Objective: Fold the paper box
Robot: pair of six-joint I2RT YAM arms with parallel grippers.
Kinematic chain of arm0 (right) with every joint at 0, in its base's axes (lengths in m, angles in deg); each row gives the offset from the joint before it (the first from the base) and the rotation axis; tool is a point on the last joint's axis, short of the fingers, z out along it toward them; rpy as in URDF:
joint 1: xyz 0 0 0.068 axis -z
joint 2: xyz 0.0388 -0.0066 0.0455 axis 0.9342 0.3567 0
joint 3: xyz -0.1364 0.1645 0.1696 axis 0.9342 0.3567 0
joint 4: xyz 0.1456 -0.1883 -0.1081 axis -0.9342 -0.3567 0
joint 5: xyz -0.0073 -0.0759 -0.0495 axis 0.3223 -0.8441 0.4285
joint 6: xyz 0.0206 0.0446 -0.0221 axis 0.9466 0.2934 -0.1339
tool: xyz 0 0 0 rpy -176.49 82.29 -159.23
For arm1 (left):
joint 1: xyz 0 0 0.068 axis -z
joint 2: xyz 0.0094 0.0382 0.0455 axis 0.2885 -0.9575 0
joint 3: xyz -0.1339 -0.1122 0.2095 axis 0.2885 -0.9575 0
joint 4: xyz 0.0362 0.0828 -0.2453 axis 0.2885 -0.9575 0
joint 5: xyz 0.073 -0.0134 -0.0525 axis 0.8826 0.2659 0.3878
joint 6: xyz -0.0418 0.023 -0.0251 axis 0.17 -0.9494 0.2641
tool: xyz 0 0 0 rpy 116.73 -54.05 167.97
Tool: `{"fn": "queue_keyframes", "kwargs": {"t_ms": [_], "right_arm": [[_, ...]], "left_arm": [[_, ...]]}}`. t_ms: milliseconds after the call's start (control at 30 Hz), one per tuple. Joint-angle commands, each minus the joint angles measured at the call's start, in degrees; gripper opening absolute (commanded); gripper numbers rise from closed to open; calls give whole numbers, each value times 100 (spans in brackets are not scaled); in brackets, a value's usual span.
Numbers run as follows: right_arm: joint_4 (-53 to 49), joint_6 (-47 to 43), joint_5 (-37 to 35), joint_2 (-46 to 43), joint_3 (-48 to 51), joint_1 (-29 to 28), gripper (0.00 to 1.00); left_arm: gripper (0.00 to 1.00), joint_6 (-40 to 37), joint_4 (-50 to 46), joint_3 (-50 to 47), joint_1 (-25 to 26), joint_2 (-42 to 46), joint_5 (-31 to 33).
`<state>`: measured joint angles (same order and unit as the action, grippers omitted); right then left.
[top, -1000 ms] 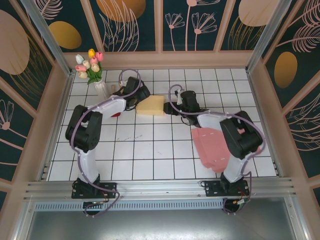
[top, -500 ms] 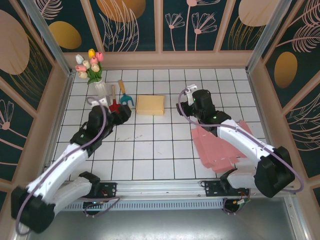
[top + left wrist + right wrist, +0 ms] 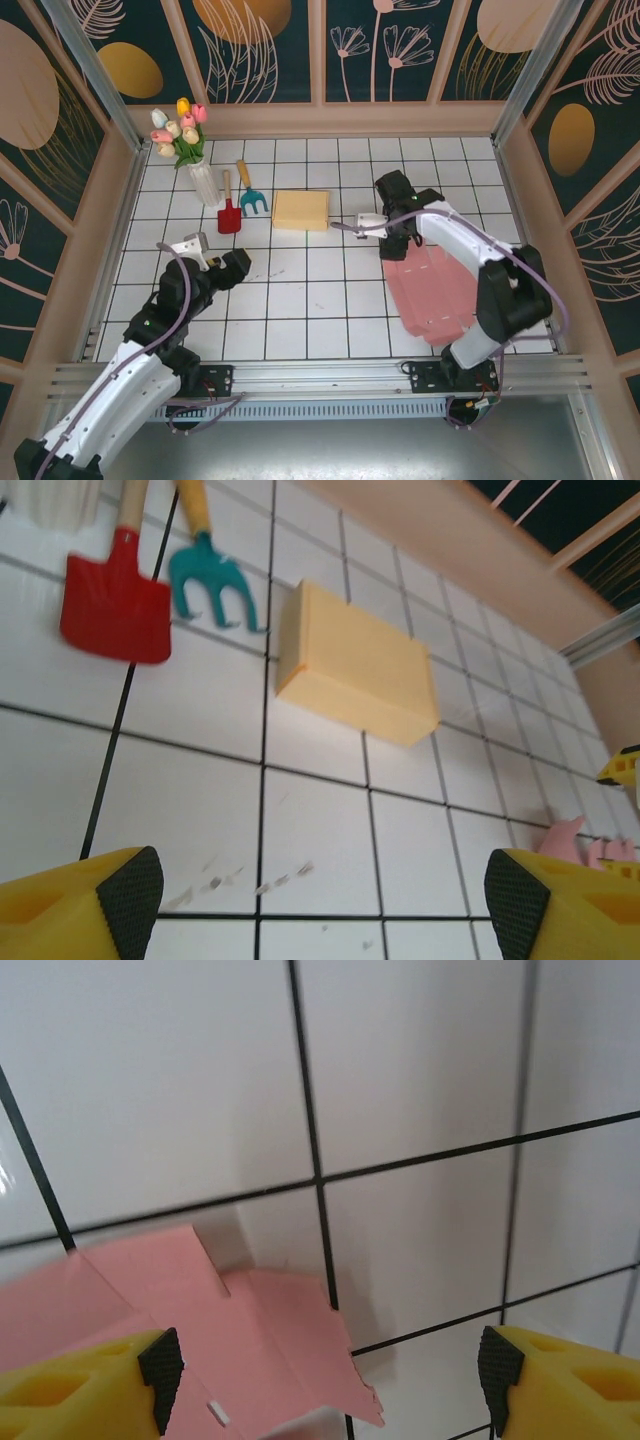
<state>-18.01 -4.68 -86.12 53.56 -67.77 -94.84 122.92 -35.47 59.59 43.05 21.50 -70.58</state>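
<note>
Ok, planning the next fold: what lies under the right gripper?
The unfolded pink paper box, its edge flaps flat on the white tiled table below the open right gripper. The right arm covers the sheet's right side in the top view.

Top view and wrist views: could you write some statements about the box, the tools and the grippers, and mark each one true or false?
1. The box lies to the right of the rake. True.
2. The pink sheet is already folded into a box. False: it lies flat.
3. The left gripper holds the shovel. False: its jaws are open and hold nothing, and the shovel lies apart from it, beside the rake.
4. The right gripper is open over an edge of the pink sheet. True.
</note>
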Motion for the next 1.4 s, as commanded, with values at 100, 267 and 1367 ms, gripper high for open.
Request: {"fn": "queue_keyframes", "kwargs": {"t_ms": [100,267,1367], "right_arm": [[-1139,-1326,-245,1095,-1203,374,80],[-1661,-1501,-313,1747,-1674,410,80],[515,591,1343,-404,-1796,419,0]], "left_arm": [[86,32,387,2,21,-321,-281],[86,83,396,-60,21,-106,-352],[84,327,563,218,25,-105,-230]]}}
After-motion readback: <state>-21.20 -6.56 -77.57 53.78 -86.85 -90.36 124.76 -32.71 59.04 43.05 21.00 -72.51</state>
